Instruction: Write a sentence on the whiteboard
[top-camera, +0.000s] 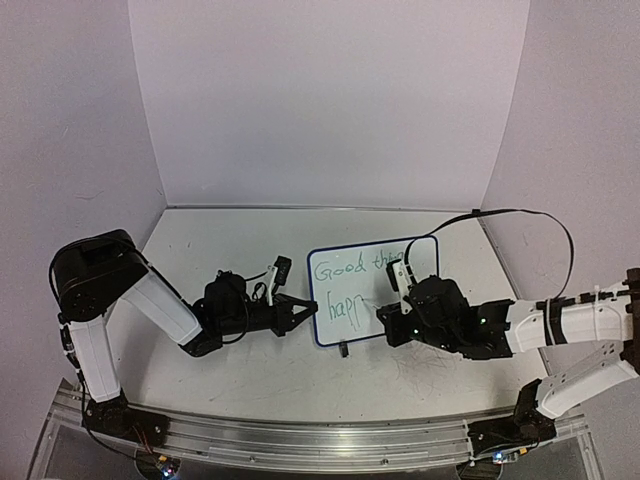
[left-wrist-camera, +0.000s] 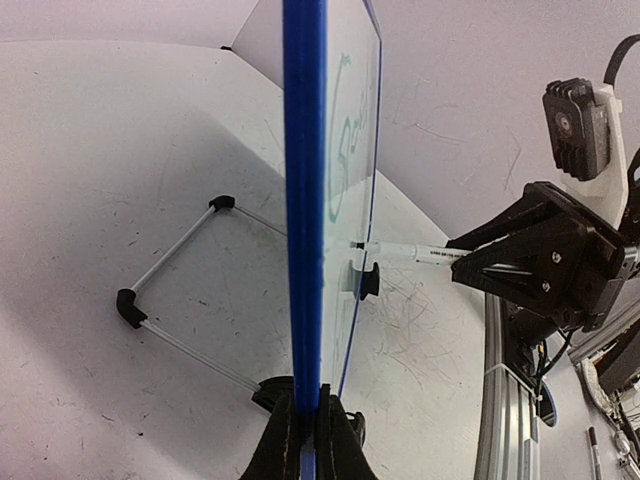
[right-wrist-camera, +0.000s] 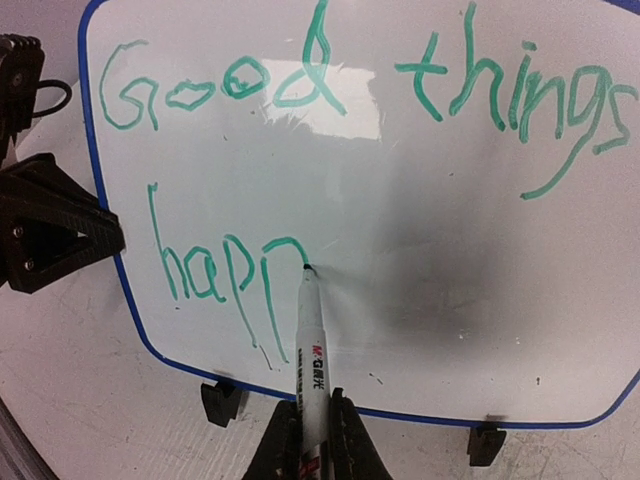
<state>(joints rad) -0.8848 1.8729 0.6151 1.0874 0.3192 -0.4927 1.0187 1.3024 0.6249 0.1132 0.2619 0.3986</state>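
Both jaws are clamped: left arm (top-camera: 165, 310) low on the whiteboard (right-wrist-camera: 450, 250) edge, right arm (top-camera: 570, 325) pressing marker (right-wrist-camera: 312, 345) to it.

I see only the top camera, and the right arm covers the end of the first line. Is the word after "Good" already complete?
Observer: Yes. In the right wrist view the sentence reads "Good things", then "happ" below.
Operator: Where is the marker tip?
Observer: The marker, in the shut right gripper, touches the whiteboard at the end of the last green stroke.
Operator: Is the board truly held, or only touched?
Observer: Held: the left wrist view shows the left gripper shut on its blue edge.
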